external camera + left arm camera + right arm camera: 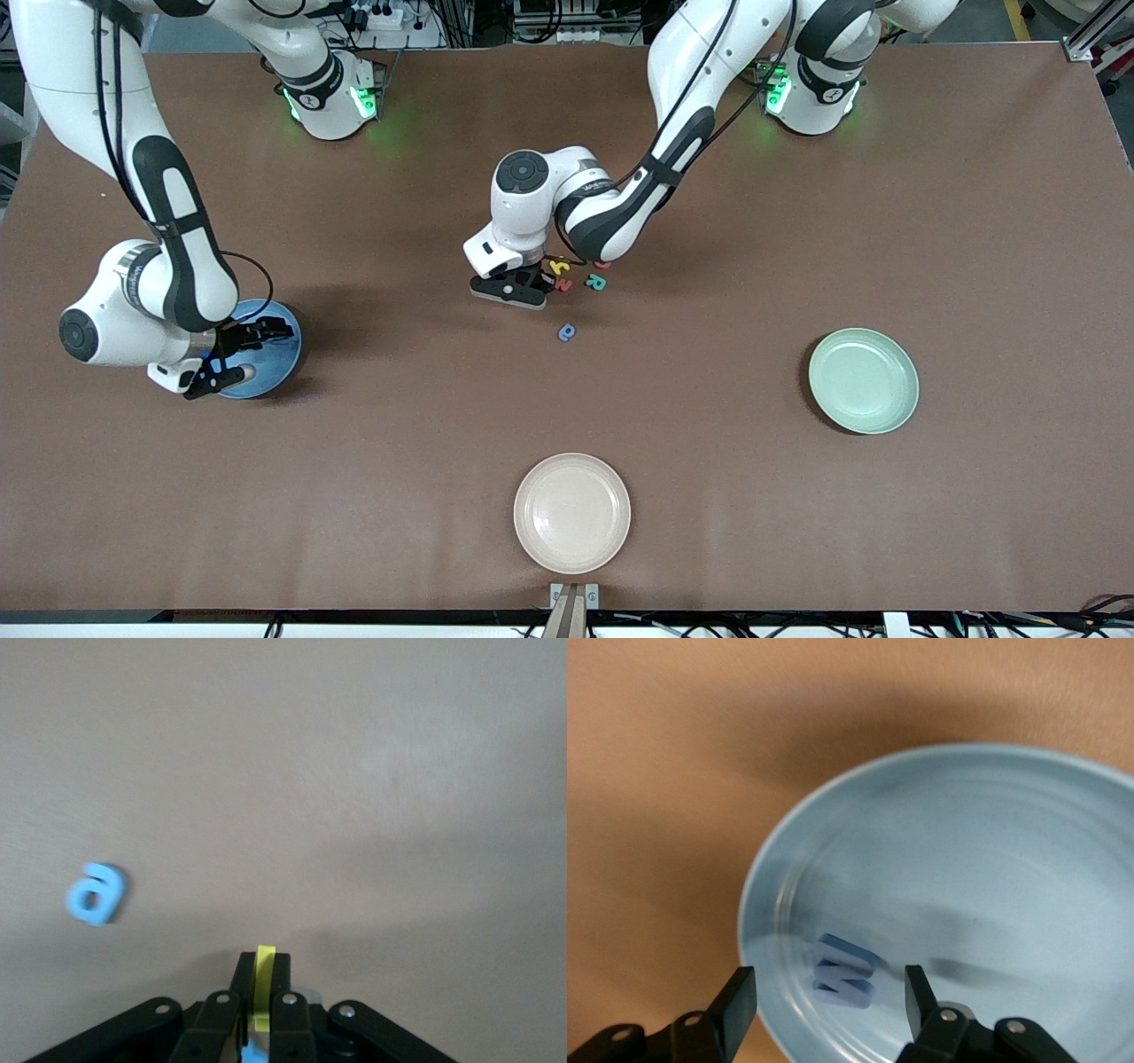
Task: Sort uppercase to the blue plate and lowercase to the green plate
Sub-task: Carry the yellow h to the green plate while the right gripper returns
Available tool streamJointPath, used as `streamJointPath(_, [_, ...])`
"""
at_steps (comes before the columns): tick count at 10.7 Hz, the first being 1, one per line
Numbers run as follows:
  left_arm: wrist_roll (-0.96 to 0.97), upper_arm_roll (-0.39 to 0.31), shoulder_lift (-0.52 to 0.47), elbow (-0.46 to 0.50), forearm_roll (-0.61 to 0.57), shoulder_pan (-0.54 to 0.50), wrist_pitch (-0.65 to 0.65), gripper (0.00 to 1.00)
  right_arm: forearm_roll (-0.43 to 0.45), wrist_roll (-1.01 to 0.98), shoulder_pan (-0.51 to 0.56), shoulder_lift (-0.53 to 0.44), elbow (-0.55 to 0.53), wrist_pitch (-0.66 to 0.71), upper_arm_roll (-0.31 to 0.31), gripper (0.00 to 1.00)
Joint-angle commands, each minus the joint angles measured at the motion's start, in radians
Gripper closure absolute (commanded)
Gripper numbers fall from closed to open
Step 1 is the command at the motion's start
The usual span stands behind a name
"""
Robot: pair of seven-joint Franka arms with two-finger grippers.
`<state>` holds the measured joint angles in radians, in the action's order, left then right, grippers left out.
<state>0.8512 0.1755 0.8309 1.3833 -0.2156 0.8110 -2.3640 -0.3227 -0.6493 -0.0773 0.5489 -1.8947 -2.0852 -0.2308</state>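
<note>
My right gripper (232, 353) hangs open over the blue plate (276, 353) at the right arm's end of the table. A blue W (844, 970) lies in the blue plate (992, 868), loose between the spread fingers of the right gripper (829, 997). My left gripper (516, 287) is low at the letter cluster mid-table. In the left wrist view the left gripper (263, 970) is shut on a thin yellow letter (264, 979); I cannot tell which one. A blue a (96, 893) lies apart on the table. The green plate (864, 381) holds nothing.
Beside the left gripper lie a yellow letter (558, 266), a red letter (564, 284), a green R (596, 282) and a red bit (602, 264) under the arm. The blue a (567, 332) lies nearer the camera. A cream-white plate (572, 512) sits near the front edge.
</note>
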Motion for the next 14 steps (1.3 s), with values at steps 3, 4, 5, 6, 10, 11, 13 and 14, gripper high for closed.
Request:
streamJointPath(3, [0.008, 0.004, -0.194, 0.02, -0.013, -0.094, 0.185, 1.0, 0.059, 0.051, 0.005, -0.023, 0.141, 0.204, 0.004, 0.26])
streamJointPath(4, [-0.012, 0.005, -0.24, 0.022, -0.01, -0.117, 0.243, 1.0, 0.06, 0.097, 0.004, -0.026, 0.184, 0.273, 0.005, 0.26])
streamJointPath(5, [-0.074, 0.006, -0.281, 0.022, 0.004, -0.142, 0.309, 1.0, 0.06, 0.138, 0.001, -0.027, 0.231, 0.333, 0.008, 0.26])
streamJointPath(6, [-0.162, 0.006, -0.324, 0.022, 0.042, -0.18, 0.369, 1.0, 0.06, 0.183, -0.012, -0.036, 0.265, 0.388, 0.008, 0.26])
streamJointPath(10, [-0.288, 0.004, -0.447, 0.039, 0.065, -0.305, 0.641, 1.0, 0.059, 0.376, -0.094, -0.082, 0.373, 0.546, 0.01, 0.26])
streamJointPath(11, [-0.308, 0.004, -0.473, 0.055, 0.065, -0.346, 0.696, 1.0, 0.059, 0.431, -0.125, -0.108, 0.375, 0.566, 0.014, 0.26])
streamJointPath(13, [-0.319, 0.004, -0.527, 0.136, 0.052, -0.41, 0.698, 1.0, 0.079, 0.567, -0.195, -0.161, 0.375, 0.585, 0.019, 0.26])
streamJointPath(14, [-0.325, 0.004, -0.541, 0.172, 0.051, -0.44, 0.697, 1.0, 0.115, 0.653, -0.25, -0.187, 0.376, 0.599, 0.019, 0.25])
